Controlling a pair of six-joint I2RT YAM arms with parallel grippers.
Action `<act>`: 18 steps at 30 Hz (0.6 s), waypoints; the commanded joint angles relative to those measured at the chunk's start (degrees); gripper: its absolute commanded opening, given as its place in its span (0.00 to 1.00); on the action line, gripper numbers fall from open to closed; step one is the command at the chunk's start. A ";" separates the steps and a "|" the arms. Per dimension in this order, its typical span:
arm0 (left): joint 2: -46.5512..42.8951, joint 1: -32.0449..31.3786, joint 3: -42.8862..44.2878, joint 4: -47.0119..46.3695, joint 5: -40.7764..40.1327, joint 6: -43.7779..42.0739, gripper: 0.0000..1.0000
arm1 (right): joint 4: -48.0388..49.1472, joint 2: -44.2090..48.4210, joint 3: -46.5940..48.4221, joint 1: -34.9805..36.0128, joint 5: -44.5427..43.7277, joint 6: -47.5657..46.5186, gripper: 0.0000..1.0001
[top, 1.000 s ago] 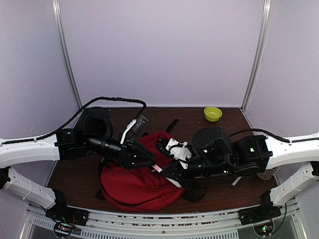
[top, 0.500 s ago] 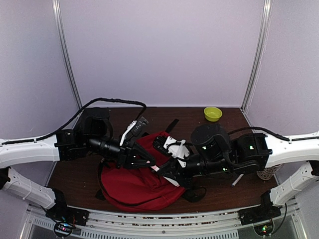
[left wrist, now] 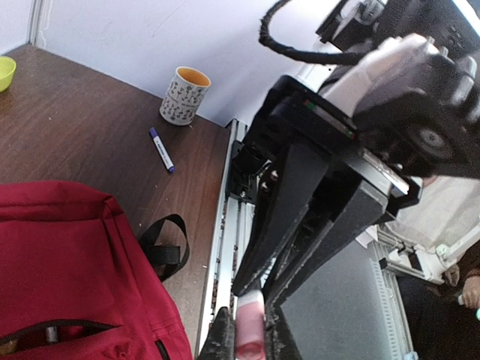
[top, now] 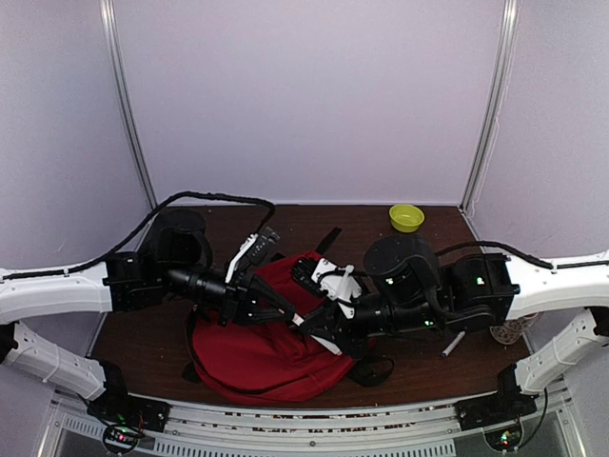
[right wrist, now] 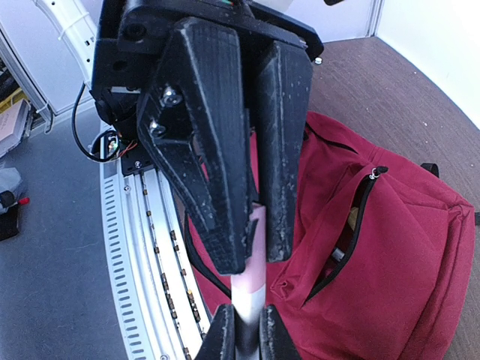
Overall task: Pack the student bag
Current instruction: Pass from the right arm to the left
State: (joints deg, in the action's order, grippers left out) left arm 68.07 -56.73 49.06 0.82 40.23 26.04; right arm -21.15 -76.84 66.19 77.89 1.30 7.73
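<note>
At 6 o'clock on the surface: bag, red, lying flat, pocket zip open. Over its 2 o'clock part: left fingers and right fingers, both pinching one pink stick. At 1 o'clock: green bowl.

We see a dark red bag with black straps and black zips. The desk is dark brown with a wood grain. At its far right corner, the bowl is lime green. The mug is white with a small dark pattern and orange inside. The marker is white with a blue cap. The stick is pink and white. The left gripper and right gripper are black, and the arms are white and black.
</note>
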 commanded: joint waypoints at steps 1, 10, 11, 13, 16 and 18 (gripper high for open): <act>-0.81 -0.20 -0.94 -3.97 0.99 -0.47 0.00 | 1.09 -0.44 1.52 0.26 -1.53 -0.08 0.00; -0.88 -0.22 -0.62 -3.24 -1.04 -0.58 0.00 | 1.20 0.01 1.56 0.32 -3.73 0.25 0.01; -0.92 -0.18 -0.36 -2.62 -1.60 -0.67 0.00 | 1.20 0.06 1.61 0.28 -4.02 0.26 0.05; -0.99 -0.22 0.23 -1.01 -3.22 -1.04 0.00 | 1.20 0.15 1.65 0.26 -4.44 0.35 0.22; -1.34 -0.22 1.00 1.23 -5.49 -1.72 0.00 | 1.11 0.18 1.53 0.12 -5.04 0.66 0.39; -1.44 -0.18 1.32 2.77 -7.41 -1.95 0.00 | 1.03 0.13 1.38 0.06 -5.23 0.80 0.51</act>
State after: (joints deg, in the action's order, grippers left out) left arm 68.01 -56.73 48.42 1.69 36.93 25.58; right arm -21.06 -76.95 66.19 78.00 -1.78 7.86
